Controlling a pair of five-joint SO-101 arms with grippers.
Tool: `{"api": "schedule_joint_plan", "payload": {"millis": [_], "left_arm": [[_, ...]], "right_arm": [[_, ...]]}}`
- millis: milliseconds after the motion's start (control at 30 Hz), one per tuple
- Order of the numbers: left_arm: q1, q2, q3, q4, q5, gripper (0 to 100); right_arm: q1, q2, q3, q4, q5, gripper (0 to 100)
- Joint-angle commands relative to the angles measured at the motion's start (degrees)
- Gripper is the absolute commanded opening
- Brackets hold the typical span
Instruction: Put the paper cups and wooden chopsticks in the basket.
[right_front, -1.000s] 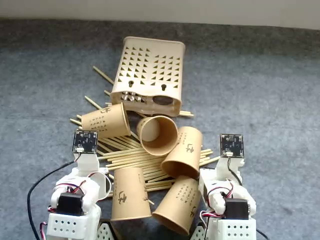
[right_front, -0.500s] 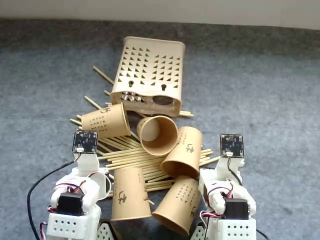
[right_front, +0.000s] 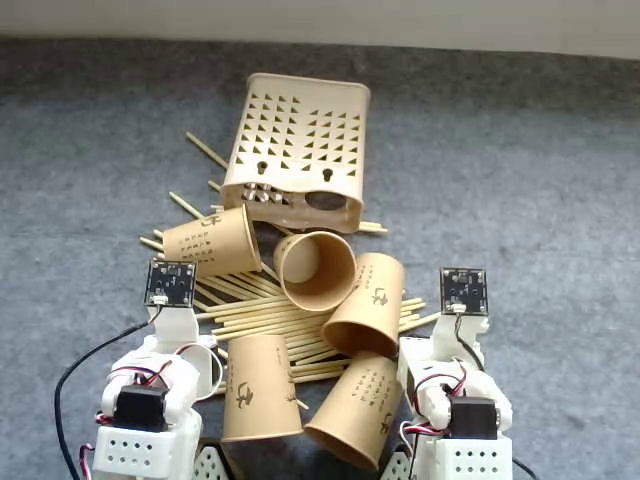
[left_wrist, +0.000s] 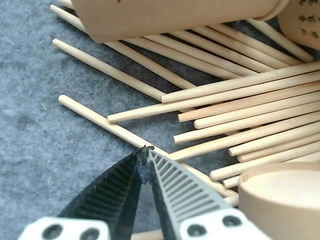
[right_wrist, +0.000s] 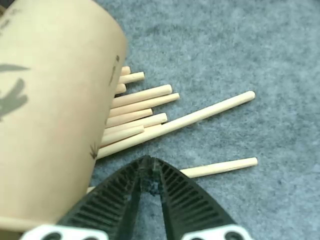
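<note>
So the basket (right_front: 300, 150) is lying tipped over on the grey tabletop (right_front: 540, 190) with a perforated side up, and I can't tell if anything's inside it. All five cups (right_front: 260, 388) are out on the tabletop, lying on their sides in a loose heap just in front of the basket, on top of a messy spread of chopsticks (right_front: 255, 318). The middle cup (right_front: 315, 268) has its mouth toward the high camera and it's empty inside. A few chopsticks stick out past the basket's edges too. The left end effector (left_wrist: 145, 152) is closed, tips together with nothing in it, sitting right over a stray chopstick at the edge of the pile. The right end effector (right_wrist: 148, 170) is closed and empty as well, just beside a cup (right_wrist: 50, 115) with chopstick ends poking out from under it.
</note>
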Motion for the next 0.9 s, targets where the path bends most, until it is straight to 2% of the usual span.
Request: {"api": "schedule_joint_plan", "payload": {"millis": [0, 367, 567, 733, 800, 867], "left_arm": [[1.19, -0.4, 1.19, 0.09, 0.35, 1], [1.1, -0.4, 1.19, 0.09, 0.44, 1], [1.1, -0.4, 1.19, 0.09, 0.35, 1], [1.19, -0.4, 1.19, 0.09, 0.35, 1], [1.19, -0.4, 1.1, 0.09, 0.35, 1], [1.19, -0.4, 1.1, 0.09, 0.35, 1]], "right_arm": [[-1.1, -0.75, 8.84, 0.31, -0.35, 0.5], [-1.19, -0.84, 8.22, 0.04, -0.26, 0.6], [7.78, -0.84, -2.24, -0.04, -0.26, 0.6], [7.6, -0.84, -10.77, -0.04, -0.26, 0.6], [7.69, -0.84, -14.46, -0.48, 2.29, 0.6], [7.69, -0.84, -17.8, -0.84, 8.26, 0.5]]}}
